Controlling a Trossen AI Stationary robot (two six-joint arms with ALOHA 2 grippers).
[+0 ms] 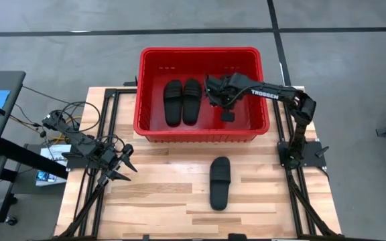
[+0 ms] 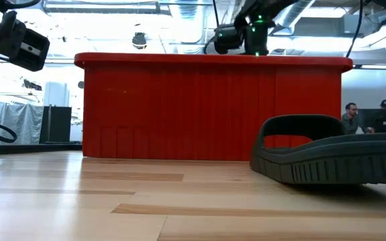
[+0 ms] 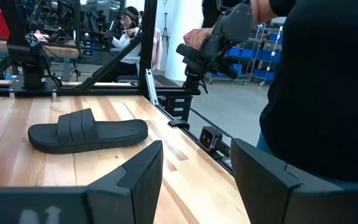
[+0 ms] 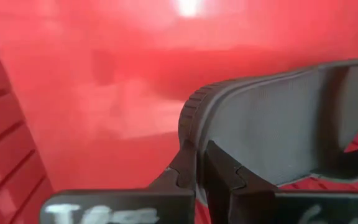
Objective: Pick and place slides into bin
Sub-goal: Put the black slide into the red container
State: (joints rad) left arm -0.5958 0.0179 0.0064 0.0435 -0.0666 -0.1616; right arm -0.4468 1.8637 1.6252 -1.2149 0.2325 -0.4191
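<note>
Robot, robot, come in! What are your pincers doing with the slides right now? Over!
Right pincer shut on third slide, above red bin. Left pincer open, idle at table's left. Pair of slides in bin, last slide on table. Nothing blocking.

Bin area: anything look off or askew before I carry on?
Nothing stands out. Two slides lie side by side in the bin. The right gripper is shut on a third slide over the bin. A fourth slide lies flat on the table. The left gripper waits, open.
</note>
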